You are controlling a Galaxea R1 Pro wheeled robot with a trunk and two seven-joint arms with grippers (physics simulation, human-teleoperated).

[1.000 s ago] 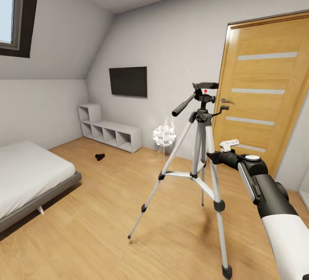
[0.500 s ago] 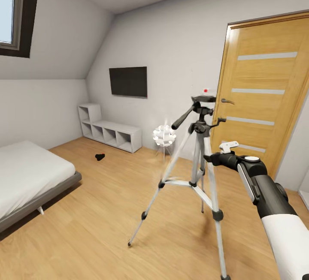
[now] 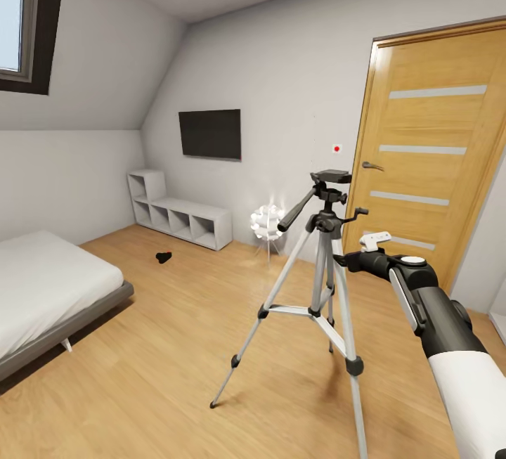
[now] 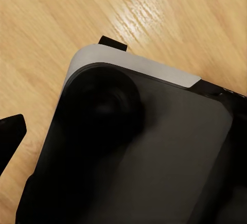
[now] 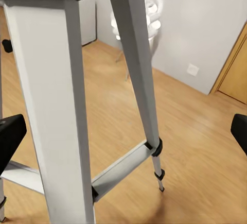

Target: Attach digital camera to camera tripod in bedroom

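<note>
Silver legs with black joints carry the tripod [image 3: 320, 283], which stands on the wood floor [image 3: 154, 375] just in front of the right gripper [image 3: 346, 259]. Its black head is bare. The right gripper's fingers [image 5: 11, 131] are spread wide, holding nothing, two tripod legs between them.

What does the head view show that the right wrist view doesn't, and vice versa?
Head view: the tripod head with its pan handle, the TV, bed and window. Right wrist view: a wall socket low on the wall. Both: the silver tripod legs, the white lamp and the wood floor.
</note>
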